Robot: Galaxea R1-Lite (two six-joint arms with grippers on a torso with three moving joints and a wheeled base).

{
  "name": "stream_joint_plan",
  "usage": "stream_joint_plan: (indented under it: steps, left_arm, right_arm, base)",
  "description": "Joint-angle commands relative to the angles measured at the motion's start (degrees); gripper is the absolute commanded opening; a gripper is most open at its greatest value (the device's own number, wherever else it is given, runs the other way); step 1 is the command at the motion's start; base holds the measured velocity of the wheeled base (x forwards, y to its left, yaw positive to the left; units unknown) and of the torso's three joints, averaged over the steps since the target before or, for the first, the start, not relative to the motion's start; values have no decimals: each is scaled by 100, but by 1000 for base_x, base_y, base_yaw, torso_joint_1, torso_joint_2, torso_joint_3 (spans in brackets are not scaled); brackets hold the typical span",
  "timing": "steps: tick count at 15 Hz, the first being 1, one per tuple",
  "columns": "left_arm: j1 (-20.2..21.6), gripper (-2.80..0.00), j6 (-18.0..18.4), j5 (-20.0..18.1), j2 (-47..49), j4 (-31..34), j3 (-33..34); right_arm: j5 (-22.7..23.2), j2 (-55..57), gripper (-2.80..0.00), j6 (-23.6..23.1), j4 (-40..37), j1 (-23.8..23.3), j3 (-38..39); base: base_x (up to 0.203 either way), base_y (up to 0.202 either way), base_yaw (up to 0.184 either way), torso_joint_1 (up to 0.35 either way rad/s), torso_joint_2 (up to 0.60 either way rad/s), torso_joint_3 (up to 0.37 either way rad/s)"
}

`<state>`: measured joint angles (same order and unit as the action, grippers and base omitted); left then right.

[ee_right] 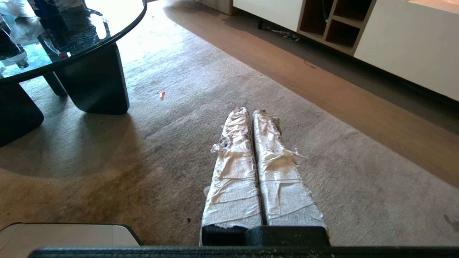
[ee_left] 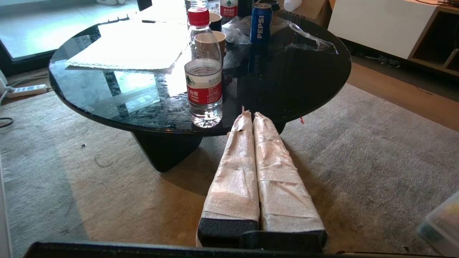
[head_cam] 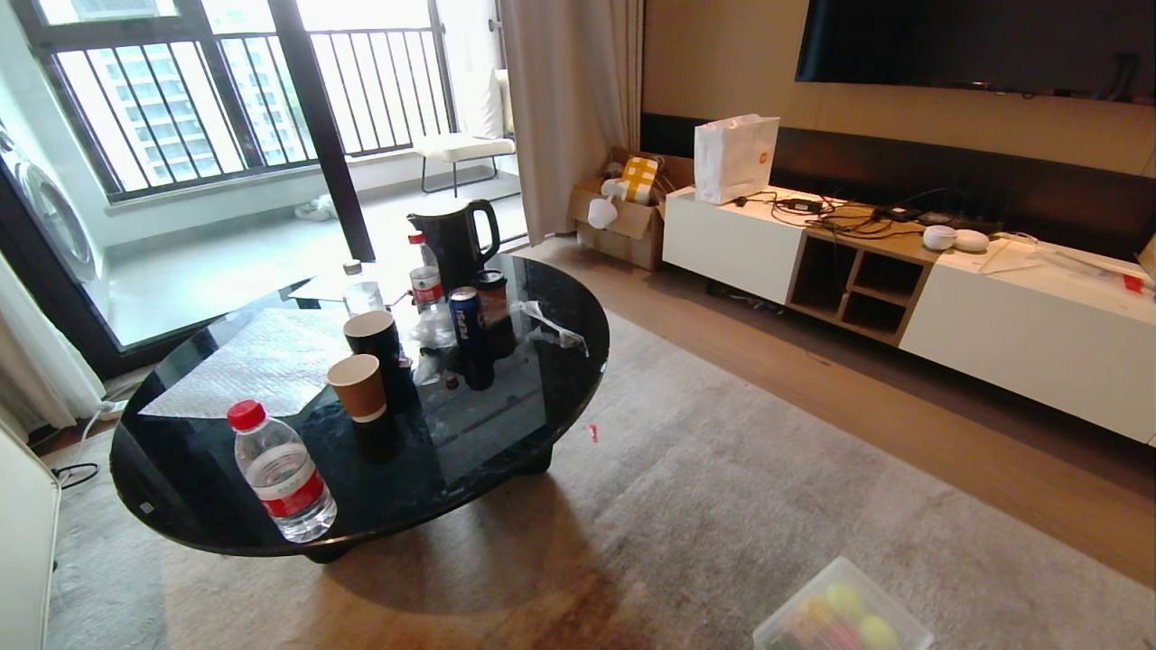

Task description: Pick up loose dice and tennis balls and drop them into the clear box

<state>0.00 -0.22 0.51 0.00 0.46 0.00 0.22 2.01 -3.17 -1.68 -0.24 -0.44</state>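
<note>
The clear box point(head_cam: 798, 596) stands on the grey carpet at the near right of the head view; its corner point(ee_left: 441, 222) also shows in the left wrist view. Through its wall I see two yellow-green tennis balls point(head_cam: 845, 598) point(head_cam: 878, 631) and blurred reddish shapes point(head_cam: 817, 625) that I cannot make out as dice. No dice show outside the box. My left gripper point(ee_left: 250, 114) hangs shut and empty over the carpet before the table. My right gripper point(ee_right: 251, 111) is shut and empty over bare carpet. Neither arm shows in the head view.
A low round black glass table point(head_cam: 560, 379) stands ahead on the left. It carries a water bottle point(head_cam: 282, 478), paper cups point(head_cam: 358, 386), a Pepsi can point(head_cam: 466, 316) and a kettle point(head_cam: 454, 236). A white TV cabinet point(head_cam: 1020, 343) lines the right wall. A small red scrap point(head_cam: 592, 433) lies on the carpet.
</note>
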Motion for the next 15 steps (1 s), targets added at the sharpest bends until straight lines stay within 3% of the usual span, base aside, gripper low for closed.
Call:
stream_joint_plan:
  steps: [1,4,15]
  left_arm:
    - [0,-280,-4,2,0,-2,0]
    - [0,-280,-4,2,0,-2,0]
    - [0,-280,-13,2,0,-2,0]
  right_arm:
    - [-10,10,-280,6,28,1,9]
    - [4,10,-280,1,10,7,7]
    - [-4,10,-280,18,10,-2,0]
  base:
    - [0,0,0,0,0,0]
    - [1,0,30,1,2,1]
    - [0,-8,160,2,3,3]
